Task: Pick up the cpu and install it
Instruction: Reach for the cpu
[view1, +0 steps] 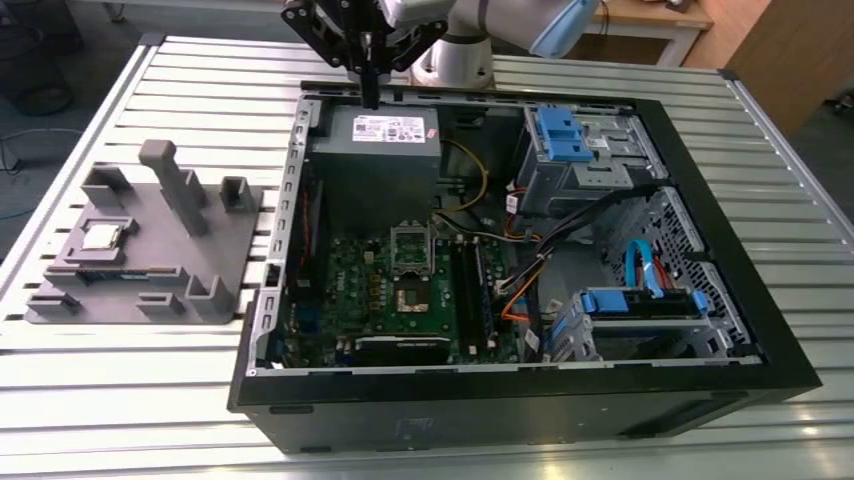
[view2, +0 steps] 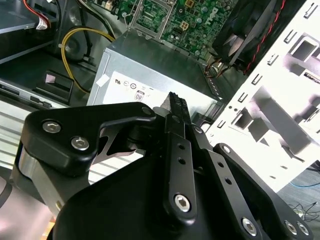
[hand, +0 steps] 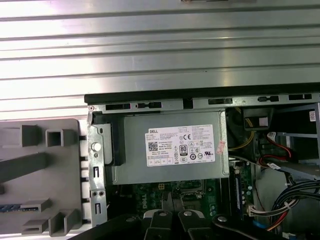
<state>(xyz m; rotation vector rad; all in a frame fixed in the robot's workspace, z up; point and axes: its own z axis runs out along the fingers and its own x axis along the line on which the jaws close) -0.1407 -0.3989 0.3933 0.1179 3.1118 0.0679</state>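
Hanging above the grey power box (view1: 387, 130) inside the computer case (view1: 534, 410), the gripper (view1: 368, 95), its fingers (view2: 176, 120) seemingly pressed together on nothing, is well apart from the cpu (view1: 104, 236) lying flat on the grey holder (view1: 227, 245), so I judge a good pick needs spread fingers and a level, straight approach.

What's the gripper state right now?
Gripper: shut, holding nothing, above the power supply; the cpu sits on the grey fixture.

My arm (view1: 487, 25) hangs over the far side of the scene, wrist turned so my gripper (view1: 370, 100) points straight down. Got my fingers (view2: 176, 112) pinched together, nothing between them.
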